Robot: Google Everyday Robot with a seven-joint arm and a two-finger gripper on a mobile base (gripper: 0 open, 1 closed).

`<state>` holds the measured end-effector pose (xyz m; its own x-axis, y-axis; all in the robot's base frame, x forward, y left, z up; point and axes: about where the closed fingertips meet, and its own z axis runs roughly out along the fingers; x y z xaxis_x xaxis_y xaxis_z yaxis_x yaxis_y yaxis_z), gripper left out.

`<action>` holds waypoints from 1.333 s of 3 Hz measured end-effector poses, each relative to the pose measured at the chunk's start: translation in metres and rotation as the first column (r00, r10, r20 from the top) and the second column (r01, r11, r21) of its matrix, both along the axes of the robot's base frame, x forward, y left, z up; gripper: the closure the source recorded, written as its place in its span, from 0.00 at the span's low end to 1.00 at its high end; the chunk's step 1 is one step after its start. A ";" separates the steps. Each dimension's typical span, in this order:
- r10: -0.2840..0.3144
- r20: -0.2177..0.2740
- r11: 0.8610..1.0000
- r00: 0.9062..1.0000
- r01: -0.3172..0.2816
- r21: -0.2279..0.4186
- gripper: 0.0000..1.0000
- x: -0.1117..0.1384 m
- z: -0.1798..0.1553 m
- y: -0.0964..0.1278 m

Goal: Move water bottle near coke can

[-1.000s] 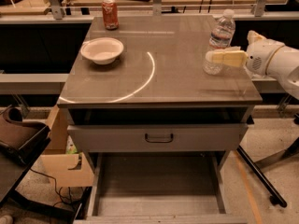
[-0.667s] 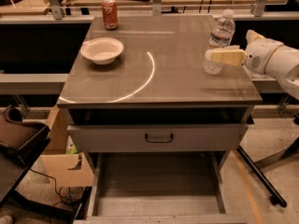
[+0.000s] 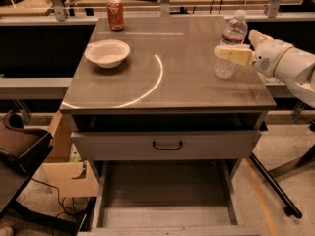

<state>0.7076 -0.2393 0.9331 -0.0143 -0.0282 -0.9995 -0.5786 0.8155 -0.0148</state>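
Note:
The water bottle (image 3: pixel 233 33), clear with a white cap, stands upright near the right edge of the table (image 3: pixel 172 90). My gripper (image 3: pixel 232 54) reaches in from the right at the bottle's mid height, and its cream tip lies across the front of the bottle. The white arm (image 3: pixel 285 63) extends off to the right. The coke can (image 3: pixel 115 14), red with a silver top, stands at the table's far left corner, well away from the bottle.
A white round bowl (image 3: pixel 108 52) sits on the left part of the table, in front of the can. A curved white line of light crosses the tabletop. Below it are a closed drawer (image 3: pixel 167 145) and an open lower drawer (image 3: pixel 167 195).

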 end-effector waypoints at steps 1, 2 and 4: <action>0.002 0.009 1.000 1.000 -0.002 0.013 0.38 0.005 0.001 0.003; 0.006 0.009 1.000 1.000 -0.006 0.013 0.61 0.005 0.001 0.006; 0.015 0.009 1.000 1.000 -0.015 0.014 1.00 0.006 0.001 0.012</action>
<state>0.7139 -0.2273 0.9345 -0.0047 -0.0141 -0.9999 -0.5906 0.8069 -0.0086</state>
